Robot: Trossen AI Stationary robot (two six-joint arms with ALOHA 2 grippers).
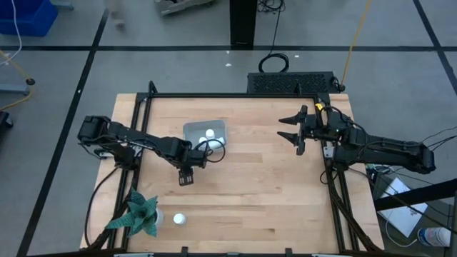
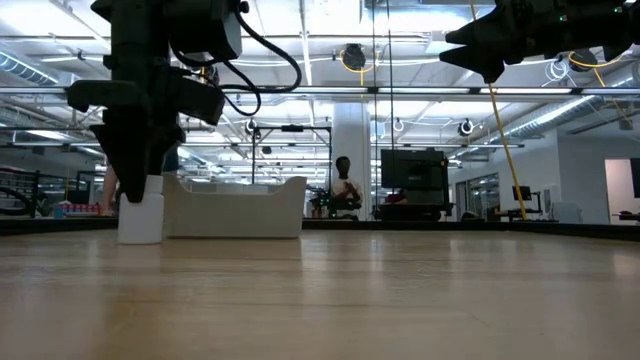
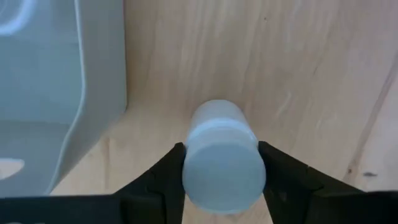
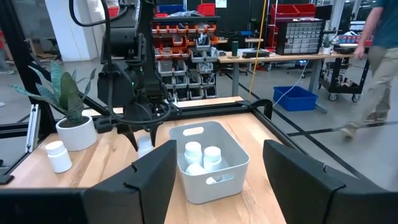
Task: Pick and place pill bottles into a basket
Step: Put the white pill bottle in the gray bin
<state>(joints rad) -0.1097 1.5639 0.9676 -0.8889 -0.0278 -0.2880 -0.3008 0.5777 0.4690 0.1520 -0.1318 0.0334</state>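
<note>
On the pale wooden table, the left gripper clamps a pill bottle beside the basket; the right gripper hangs spread.

The table is pale wood with a fine visible grain and a soft satin sheen, edged by a dark matt metal frame. The basket looks like smooth moulded plastic, pale grey-blue and faintly glossy along its rounded rim, and the pill bottles inside it are smooth white plastic (the caps seem the same). The bottle between the left gripper fingers has a matt, even white cap, and the fingers themselves are dark matt plastic or rubber.
</note>
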